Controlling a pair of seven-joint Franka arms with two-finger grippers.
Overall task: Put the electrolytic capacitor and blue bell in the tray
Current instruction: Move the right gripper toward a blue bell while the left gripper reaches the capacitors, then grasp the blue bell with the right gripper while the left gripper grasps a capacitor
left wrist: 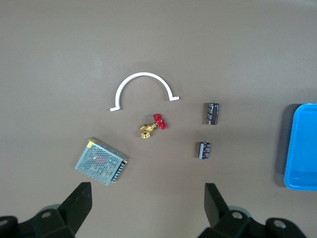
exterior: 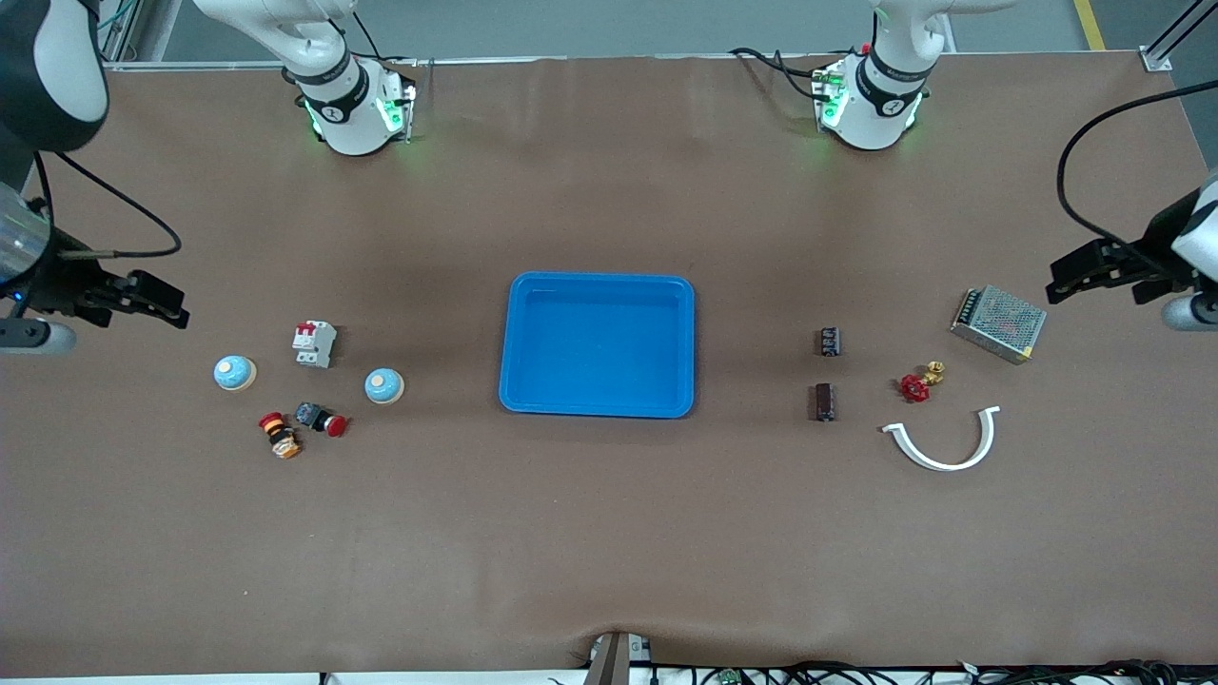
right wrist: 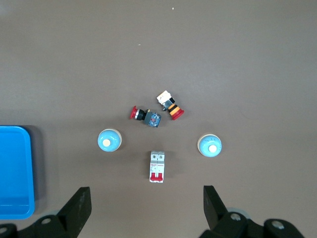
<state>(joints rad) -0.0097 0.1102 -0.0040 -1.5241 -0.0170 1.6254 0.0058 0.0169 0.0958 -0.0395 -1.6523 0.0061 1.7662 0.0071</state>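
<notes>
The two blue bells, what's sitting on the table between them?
Front view: between the bells the straight line is bare cloth; the white breaker sits just farther from the camera, the two push buttons just nearer.

Even, soft overhead light, faint shadows, all views sharp, no glare

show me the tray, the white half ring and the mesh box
tray (exterior: 598, 404), front view, near rim
white half ring (exterior: 952, 463), front view, bottom of the arc
mesh box (exterior: 999, 319), front view, top mesh face
</notes>
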